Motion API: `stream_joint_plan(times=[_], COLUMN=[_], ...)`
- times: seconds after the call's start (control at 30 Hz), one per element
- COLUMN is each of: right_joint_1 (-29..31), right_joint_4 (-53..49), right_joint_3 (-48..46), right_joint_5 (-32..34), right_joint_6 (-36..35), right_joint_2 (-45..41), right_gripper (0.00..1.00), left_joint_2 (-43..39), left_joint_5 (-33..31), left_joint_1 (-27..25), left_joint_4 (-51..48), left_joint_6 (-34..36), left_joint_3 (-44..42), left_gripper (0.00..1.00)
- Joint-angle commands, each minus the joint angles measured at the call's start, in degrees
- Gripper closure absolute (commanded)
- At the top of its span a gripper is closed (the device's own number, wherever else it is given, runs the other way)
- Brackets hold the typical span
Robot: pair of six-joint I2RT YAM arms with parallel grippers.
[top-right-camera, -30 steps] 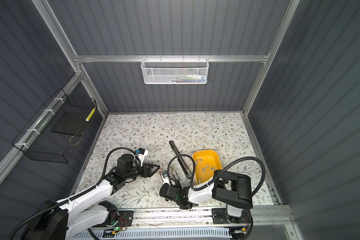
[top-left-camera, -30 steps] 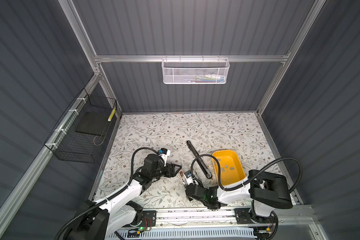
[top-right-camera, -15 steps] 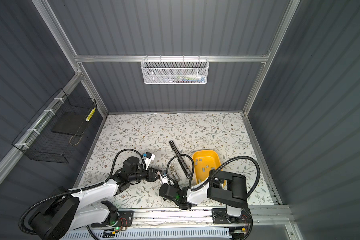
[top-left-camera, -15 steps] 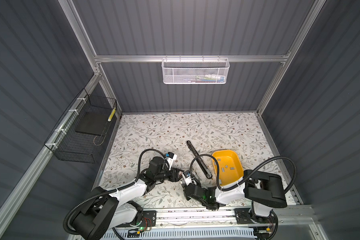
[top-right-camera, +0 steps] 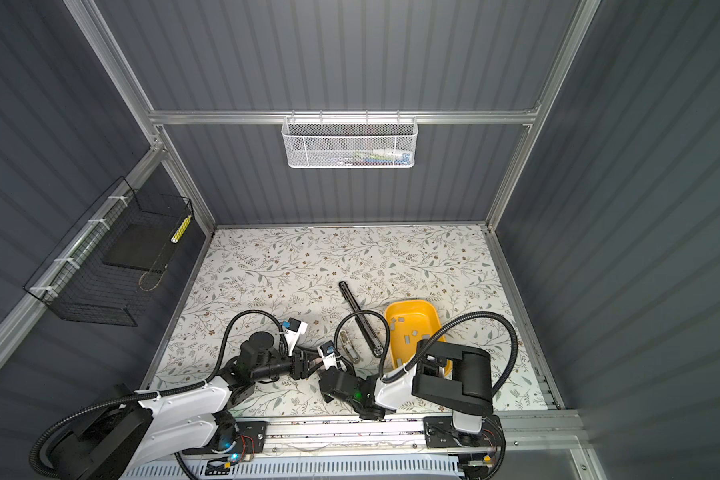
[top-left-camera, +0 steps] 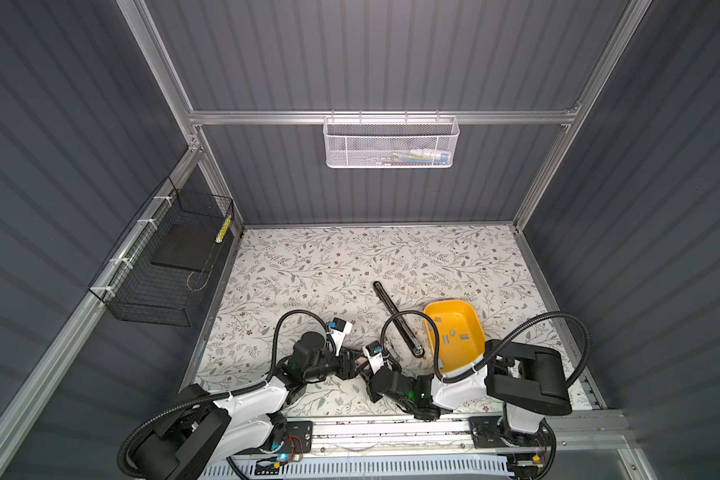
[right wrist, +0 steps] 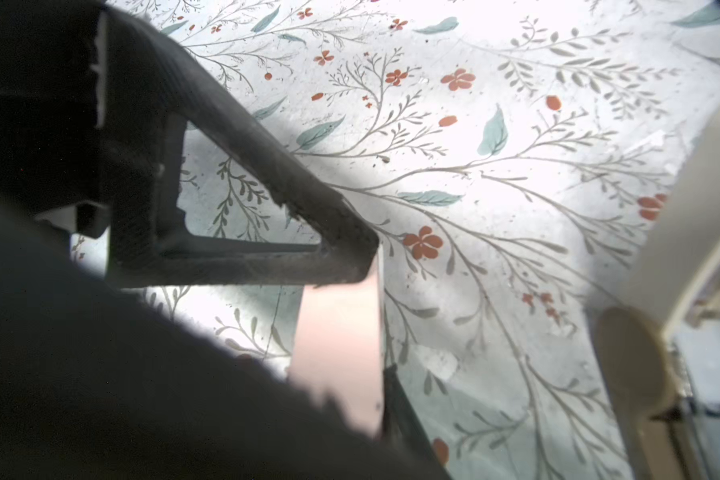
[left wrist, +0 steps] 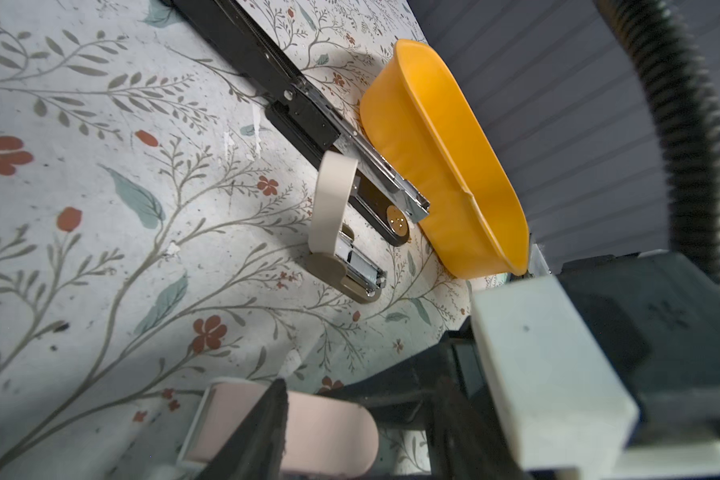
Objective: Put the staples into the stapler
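A small pink stapler [left wrist: 329, 428] hangs just above the table near the front, and my right gripper [right wrist: 337, 386] is shut on it. The same pink stapler [right wrist: 337, 324] runs up between the right fingers. My left gripper [left wrist: 362, 399] has come up to it from the left. Its jaws stand apart, with one left finger [right wrist: 308, 208] lying against the stapler's free end. In both top views the left gripper [top-left-camera: 352, 368] and right gripper [top-left-camera: 366, 369] meet tip to tip. Several grey staples [top-left-camera: 452, 332] lie in the yellow tray [top-left-camera: 449, 302].
A small beige stapler [left wrist: 341, 249] lies hinged open on the floral mat just behind the grippers, also seen in a top view [top-right-camera: 350, 351]. A long black stapler [top-left-camera: 395, 320] lies beside the tray. Wire baskets hang on the left wall [top-left-camera: 163, 270] and back wall [top-left-camera: 391, 141].
My left gripper has moved a short way until it meets the right gripper at the pink stapler, and its jaws have narrowed a little. The right gripper has barely moved.
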Motion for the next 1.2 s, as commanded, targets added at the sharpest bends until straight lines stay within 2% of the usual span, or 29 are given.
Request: stream_joint_plan(times=[0.0, 0.17, 0.3, 0.37, 0.5, 0.67, 0.9, 1.17], right_joint_1=[-0.1, -0.1, 0.0, 0.0, -0.1, -0.8, -1.5, -1.1], right_joint_4=[-4.3, -6.5, -8.7, -9.6, -10.5, -11.2, -13.6, -9.3], right_joint_3=[-1.2, -2.0, -2.4, -2.3, -1.5, 1.0, 4.7, -0.6], right_joint_5=[-2.6, -2.0, -1.2, -0.7, -0.4, 0.4, -1.4, -1.5], right_joint_6=[-0.6, -1.8, -2.7, -3.2, -4.5, -4.6, -0.4, 5.2], right_joint_2=[-0.6, -5.6, -10.2, -12.4, -15.6, -14.3, -5.3, -0.8], right_gripper=[0.66, 0.48, 0.47, 0.51, 0.64, 0.77, 0.82, 0.86], left_joint_2=[-1.8, -6.3, -8.9, -9.3, -9.6, -10.7, -7.8, -2.4], left_joint_5=[0.0, -10.7, -15.7, -17.1, -18.6, -19.5, -16.3, -16.6], left_joint_1=[-1.5, -1.5, -1.5, -1.5, -1.5, -1.5, -1.5, -1.6], left_joint_4=[-5.5, -18.8, -25.5, -27.6, -29.6, -30.2, -25.1, -18.6], left_joint_6=[0.9, 3.2, 3.9, 3.8, 2.7, 2.2, 1.6, 0.0], left_joint_3=[1.3, 5.8, 8.5, 9.4, 9.5, 8.3, 5.9, 2.8], left_gripper=[0.41, 0.40, 0.38, 0.38, 0.44, 0.53, 0.53, 0.61])
